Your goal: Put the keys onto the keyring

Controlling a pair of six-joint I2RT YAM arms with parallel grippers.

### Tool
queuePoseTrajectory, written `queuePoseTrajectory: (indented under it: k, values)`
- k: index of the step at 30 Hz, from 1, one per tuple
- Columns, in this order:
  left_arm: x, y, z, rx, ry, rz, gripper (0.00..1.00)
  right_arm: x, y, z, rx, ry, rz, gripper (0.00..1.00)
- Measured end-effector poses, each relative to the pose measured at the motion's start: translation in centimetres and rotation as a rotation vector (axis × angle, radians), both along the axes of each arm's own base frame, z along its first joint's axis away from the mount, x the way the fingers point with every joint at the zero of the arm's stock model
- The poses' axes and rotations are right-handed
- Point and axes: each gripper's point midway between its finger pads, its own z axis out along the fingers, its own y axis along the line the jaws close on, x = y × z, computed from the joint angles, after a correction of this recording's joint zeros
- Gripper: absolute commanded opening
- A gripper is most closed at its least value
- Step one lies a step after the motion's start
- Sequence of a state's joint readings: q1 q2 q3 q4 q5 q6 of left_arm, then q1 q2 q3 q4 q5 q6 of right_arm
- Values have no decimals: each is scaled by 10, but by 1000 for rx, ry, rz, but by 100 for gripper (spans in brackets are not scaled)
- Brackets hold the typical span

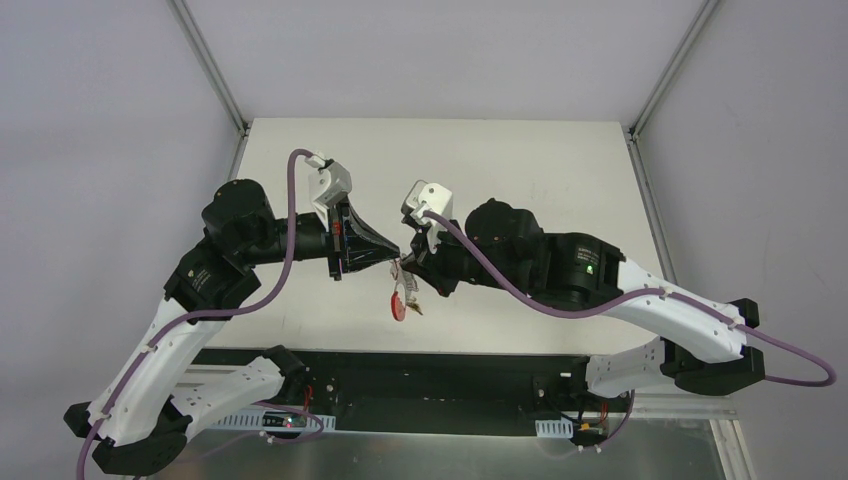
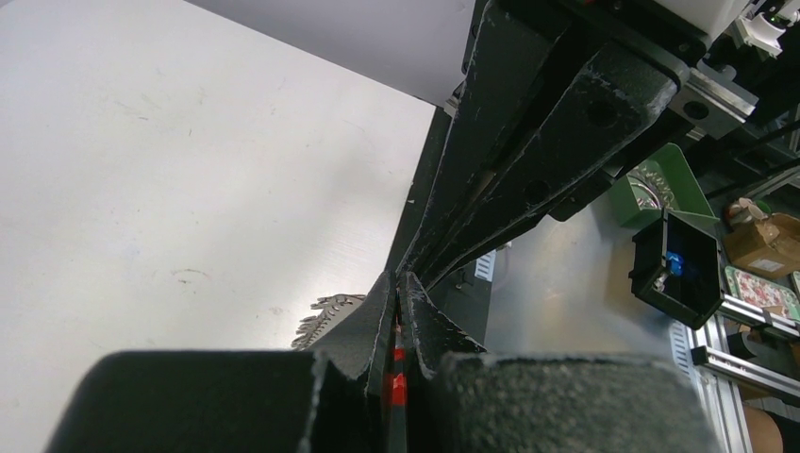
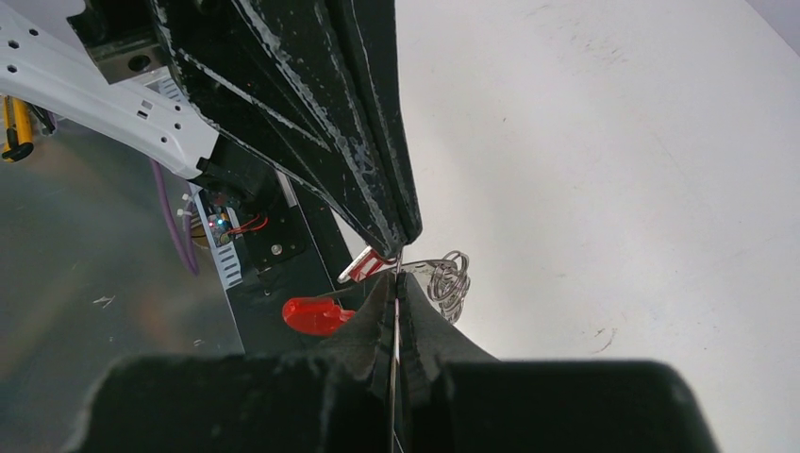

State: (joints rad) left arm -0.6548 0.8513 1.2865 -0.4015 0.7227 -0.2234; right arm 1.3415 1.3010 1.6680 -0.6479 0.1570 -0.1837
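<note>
Top external: left end effector [image 1: 394,257] and right end effector [image 1: 407,266] are meeting above the table [image 1: 520,170]; left is pinching a red piece [image 2: 396,379], right a thin metal edge [image 3: 395,316]; keys [image 2: 325,319] are dangling just below.

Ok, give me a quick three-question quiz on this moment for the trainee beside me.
1. True or false: the left gripper and the right gripper sit at opposite ends of the table.
2. The red plastic piece is: A) lying flat at the table's far edge; B) hanging just under the two sets of fingertips; C) resting on the right arm's base.
3. In the right wrist view, what silvery thing shows just right of the shut fingers?
Key: 1 false, they are tip to tip. 2 B. 3 the wire rings.
</note>
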Motion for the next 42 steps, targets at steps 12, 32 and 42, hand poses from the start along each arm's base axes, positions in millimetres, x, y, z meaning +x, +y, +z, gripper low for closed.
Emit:
queuePoseTrajectory:
  k: [12, 32, 42]
  values:
    - [1, 0, 0, 0, -1, 5, 0, -4, -1, 2, 16, 22, 7, 0]
    - [1, 2, 4, -12, -17, 18, 0, -15, -7, 14, 63, 59, 38, 0]
    - [11, 0, 0, 0, -7, 52, 0, -24, -16, 33, 143, 49, 75, 0]
